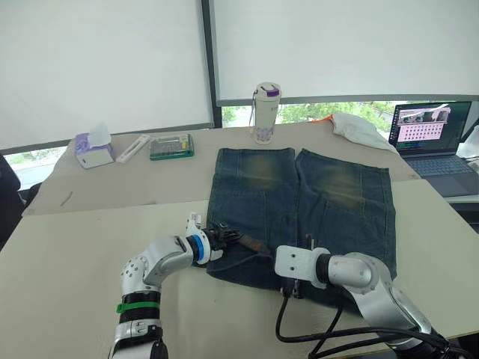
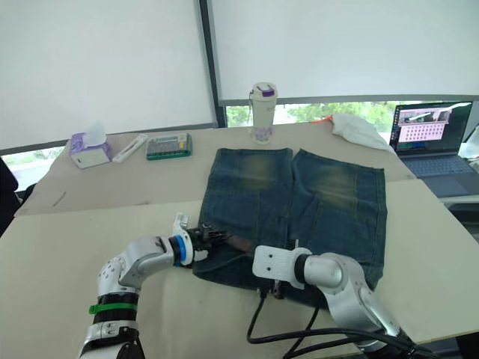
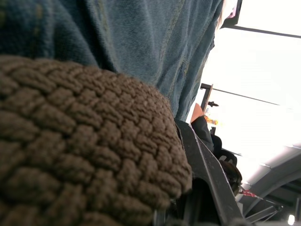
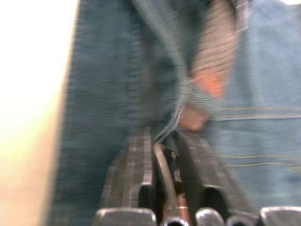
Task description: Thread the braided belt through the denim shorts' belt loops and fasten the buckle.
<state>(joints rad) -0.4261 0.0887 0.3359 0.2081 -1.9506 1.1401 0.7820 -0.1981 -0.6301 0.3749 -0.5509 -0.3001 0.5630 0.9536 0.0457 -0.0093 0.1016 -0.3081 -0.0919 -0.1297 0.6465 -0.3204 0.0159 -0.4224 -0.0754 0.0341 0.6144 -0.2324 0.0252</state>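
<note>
Left tool (image 1: 222, 238) clamped on braided belt (image 1: 251, 244) at waistband of denim shorts (image 1: 340, 206). Right tool (image 4: 164, 160) narrow, pinching the waistband fabric, belt's reddish tip just beyond. Shorts flat on counter (image 1: 67, 247), legs pointing away.

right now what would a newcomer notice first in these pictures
The denim shorts lie spread flat mid-table, legs pointing toward the window. At the near waistband both arms meet: the left gripper holds the braided belt, and the right gripper pinches denim there. A white and purple bottle stands behind.
</note>
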